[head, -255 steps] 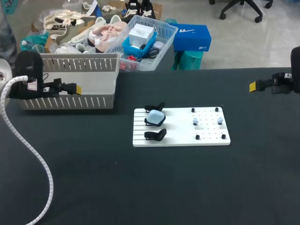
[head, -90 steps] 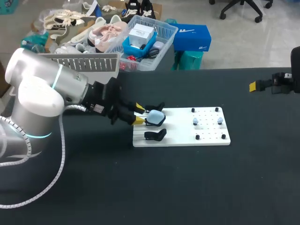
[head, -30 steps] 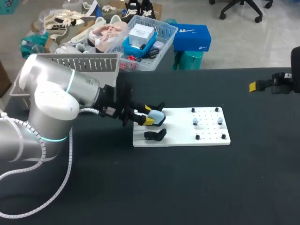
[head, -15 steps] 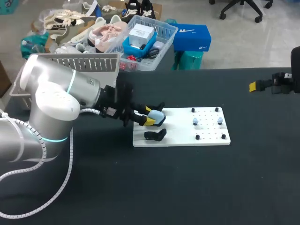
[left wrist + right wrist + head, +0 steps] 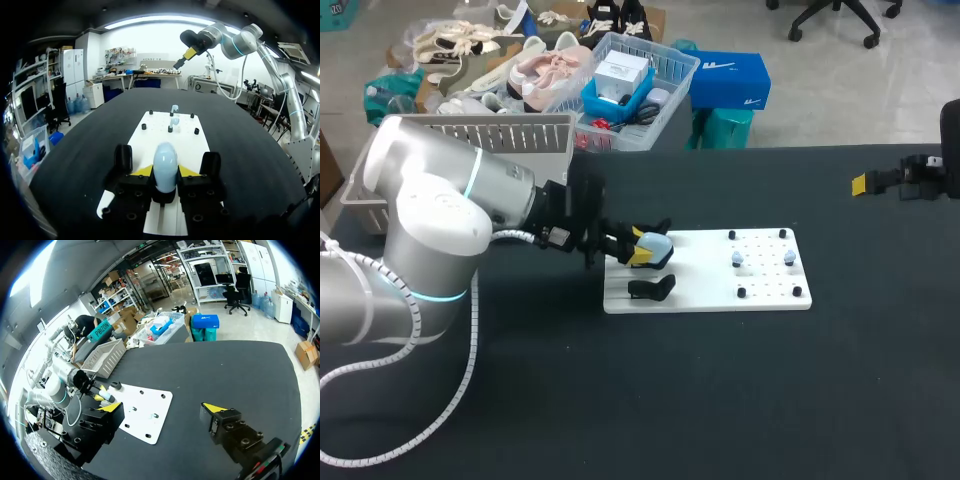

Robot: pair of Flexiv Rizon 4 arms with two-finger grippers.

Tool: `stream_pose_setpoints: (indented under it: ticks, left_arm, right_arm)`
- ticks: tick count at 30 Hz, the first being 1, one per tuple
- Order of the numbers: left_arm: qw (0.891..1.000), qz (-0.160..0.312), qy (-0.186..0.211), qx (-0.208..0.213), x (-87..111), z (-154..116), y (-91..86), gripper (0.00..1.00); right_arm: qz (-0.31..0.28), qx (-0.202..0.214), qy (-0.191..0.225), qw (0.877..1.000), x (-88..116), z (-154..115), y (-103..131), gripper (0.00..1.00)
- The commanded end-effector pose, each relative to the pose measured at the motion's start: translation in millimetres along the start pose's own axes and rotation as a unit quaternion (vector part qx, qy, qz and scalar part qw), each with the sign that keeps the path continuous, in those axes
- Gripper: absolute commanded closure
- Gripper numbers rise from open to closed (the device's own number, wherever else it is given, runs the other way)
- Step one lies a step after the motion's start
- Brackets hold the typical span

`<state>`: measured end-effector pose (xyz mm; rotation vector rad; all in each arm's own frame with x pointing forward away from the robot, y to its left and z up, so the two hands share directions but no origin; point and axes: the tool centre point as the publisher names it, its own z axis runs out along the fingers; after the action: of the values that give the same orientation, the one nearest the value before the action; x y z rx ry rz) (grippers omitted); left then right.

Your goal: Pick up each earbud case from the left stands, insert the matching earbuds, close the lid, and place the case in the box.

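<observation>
My left gripper [image 5: 165, 171] grasps the pale blue earbud case [image 5: 165, 162] over the white board [image 5: 705, 300]: the pickup step. Next, I judge, a clean lift. My right gripper [image 5: 162, 410] hangs open.

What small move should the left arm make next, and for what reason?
Probably lift straight up: the left gripper is shut on the light blue earbud case, which is close above the white board, not yet carried clear.
</observation>
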<state>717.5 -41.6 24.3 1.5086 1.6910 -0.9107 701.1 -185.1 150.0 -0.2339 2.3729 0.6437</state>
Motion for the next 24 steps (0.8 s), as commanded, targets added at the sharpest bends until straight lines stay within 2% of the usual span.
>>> stream_pose_setpoints:
  ticks: [1, 8, 12, 18, 20, 24]
  left_arm:
    - [1.0, -0.003, -0.016, -0.006, -8.4, -9, 1.1, 1.0]
    - [0.997, -0.002, -0.071, 0.003, -43.4, -40, -2.8, 1.0]
    - [0.994, -0.012, -0.101, 0.032, -61.9, -58, -13.5, 1.0]
    - [0.987, -0.001, -0.152, 0.054, -84.8, -79, -33.8, 1.0]
    - [0.982, 0.031, -0.178, 0.047, -90.5, -86, -43.3, 1.0]
    - [0.975, 0.065, -0.208, 0.048, -98.0, -95, -57.9, 1.0]
  right_arm:
    - [0.0, -0.002, 0.0, 1.0, 0, 0, -1, 0.0]
    - [0.0, -0.002, 0.0, 1.0, 0, 0, -1, 0.0]
    - [0.0, -0.002, 0.0, 1.0, 0, 0, -1, 0.0]
    - [0.0, -0.002, 0.0, 1.0, 0, 0, -1, 0.0]
    - [0.0, -0.002, 0.0, 1.0, 0, 0, -1, 0.0]
    - [0.0, -0.002, 0.0, 1.0, 0, 0, -1, 0.0]
